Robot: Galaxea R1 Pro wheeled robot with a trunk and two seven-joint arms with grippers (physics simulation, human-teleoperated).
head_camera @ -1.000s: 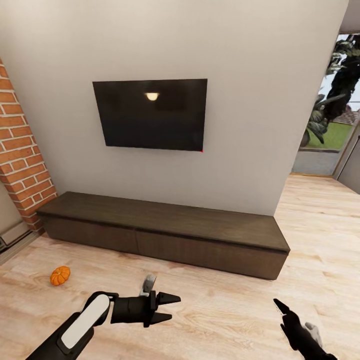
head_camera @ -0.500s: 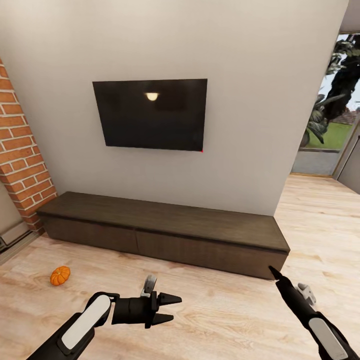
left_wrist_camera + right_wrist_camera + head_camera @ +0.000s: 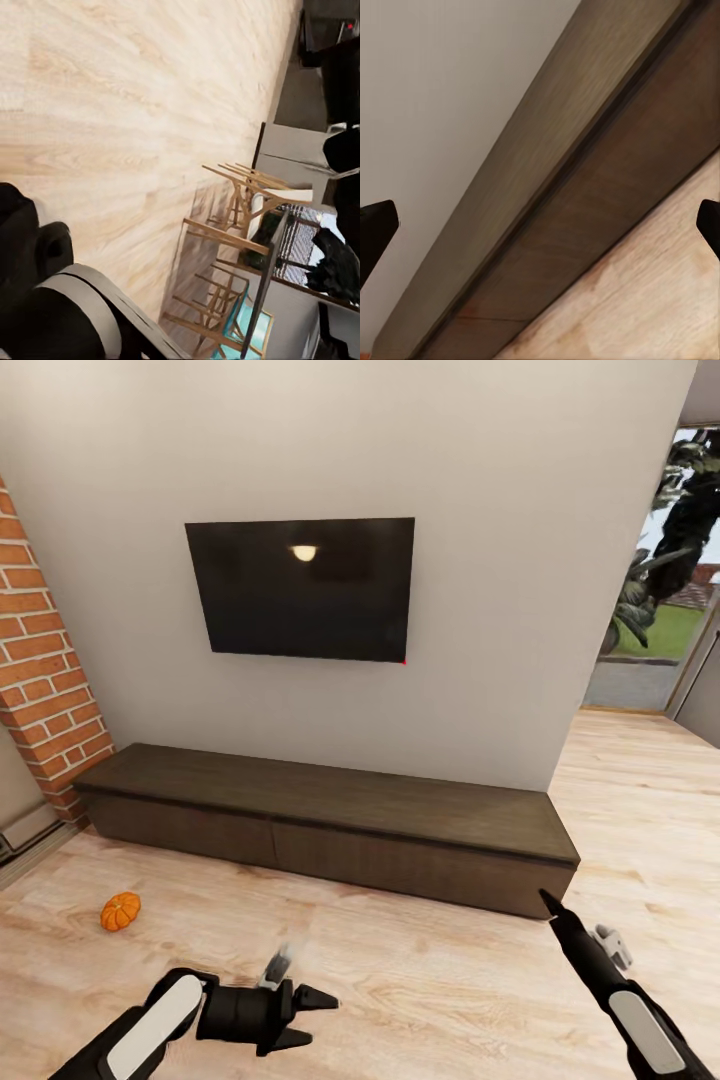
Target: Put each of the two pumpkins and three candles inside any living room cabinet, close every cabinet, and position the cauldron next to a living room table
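1. Left gripper (image 3: 306,1018): being held low over the wooden floor (image 3: 420,980), its two dark fingers spread apart with nothing between them, pointing toward the robot's right.
2. Right gripper (image 3: 548,903): being held out toward the right end of the cabinet (image 3: 330,800); in the head view its fingers are being seen edge-on as one dark point, while in the right wrist view the two fingertips (image 3: 375,225) are being shown at opposite edges, wide apart and empty.
3. Cabinet: long, low, dark brown, being shown against the grey wall (image 3: 500,560) with its front panels shut. In the right wrist view its top and front (image 3: 585,172) are being seen close up, running diagonally.
4. Pumpkin (image 3: 120,911): small, orange, being left on the floor in front of the cabinet's left end, apart from it and well apart from the left gripper.
5. Television (image 3: 300,588): dark screen, being displayed on the wall above the cabinet.
6. Brick column (image 3: 40,690): being shown at the cabinet's left end.
7. Wooden chairs (image 3: 225,255): being seen in the left wrist view, beyond the floor.
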